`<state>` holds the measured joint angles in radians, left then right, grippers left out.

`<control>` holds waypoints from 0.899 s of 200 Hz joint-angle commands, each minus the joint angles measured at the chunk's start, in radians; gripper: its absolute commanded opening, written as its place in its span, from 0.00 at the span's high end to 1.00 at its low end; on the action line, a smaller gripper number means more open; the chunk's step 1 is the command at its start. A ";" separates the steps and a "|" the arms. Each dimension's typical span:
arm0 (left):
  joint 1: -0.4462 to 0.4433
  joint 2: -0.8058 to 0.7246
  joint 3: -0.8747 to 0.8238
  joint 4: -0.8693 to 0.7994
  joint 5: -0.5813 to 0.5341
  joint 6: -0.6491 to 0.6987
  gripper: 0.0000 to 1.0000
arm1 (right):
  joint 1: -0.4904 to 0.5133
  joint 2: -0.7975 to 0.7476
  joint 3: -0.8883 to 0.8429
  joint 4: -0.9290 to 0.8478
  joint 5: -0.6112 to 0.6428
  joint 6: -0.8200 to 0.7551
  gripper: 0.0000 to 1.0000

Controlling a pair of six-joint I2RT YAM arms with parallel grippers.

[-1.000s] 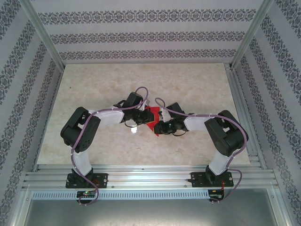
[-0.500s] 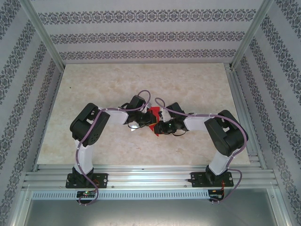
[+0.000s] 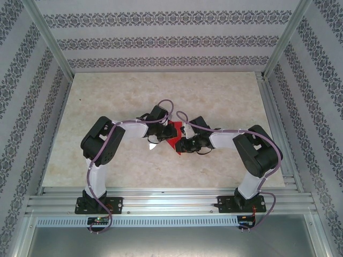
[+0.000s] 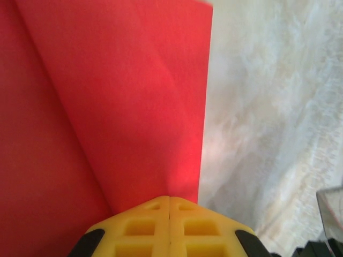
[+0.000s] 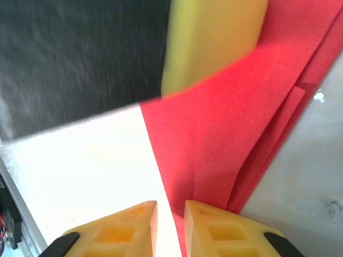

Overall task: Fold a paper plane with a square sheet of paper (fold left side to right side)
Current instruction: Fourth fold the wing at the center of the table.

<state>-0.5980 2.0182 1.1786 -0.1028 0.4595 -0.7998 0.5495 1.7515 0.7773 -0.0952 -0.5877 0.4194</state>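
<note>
The red sheet of paper (image 3: pixel 171 131) lies folded in layers at the table's centre, between both wrists, which hide most of its outline. In the left wrist view it (image 4: pixel 123 96) shows a diagonal crease and a straight right edge. My left gripper (image 4: pixel 169 201) is shut, with its yellow tips resting on the red surface near that edge. My right gripper (image 5: pixel 170 206) stands slightly open, its tips astride the paper's (image 5: pixel 230 134) left edge, and stacked layers show on the right. The left gripper's yellow finger (image 5: pixel 214 37) presses the paper just ahead of it. From above, the left gripper (image 3: pixel 162 136) and right gripper (image 3: pixel 179 142) nearly touch.
Pale marble tabletop (image 3: pixel 118 96) lies open round the paper on all sides. Patterned walls and metal frame posts (image 3: pixel 278 43) enclose it. An aluminium rail (image 3: pixel 171 201) at the near edge carries both arm bases.
The left arm has moved only slightly, lowering its gripper over the paper. The right arm and the paper have stayed put.
</note>
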 commanded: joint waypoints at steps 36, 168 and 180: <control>0.064 0.096 0.112 -0.106 -0.158 0.111 0.98 | 0.018 0.074 -0.056 -0.161 0.107 -0.018 0.78; 0.240 0.238 0.356 -0.206 -0.134 0.220 0.94 | 0.018 0.072 -0.064 -0.152 0.102 -0.015 0.78; 0.257 0.260 0.402 -0.236 -0.128 0.237 0.94 | 0.018 0.075 -0.063 -0.150 0.100 -0.017 0.78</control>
<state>-0.4240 2.2063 1.5009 -0.2802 0.4713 -0.6308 0.5499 1.7515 0.7769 -0.0944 -0.5854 0.4198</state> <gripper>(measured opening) 0.058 0.221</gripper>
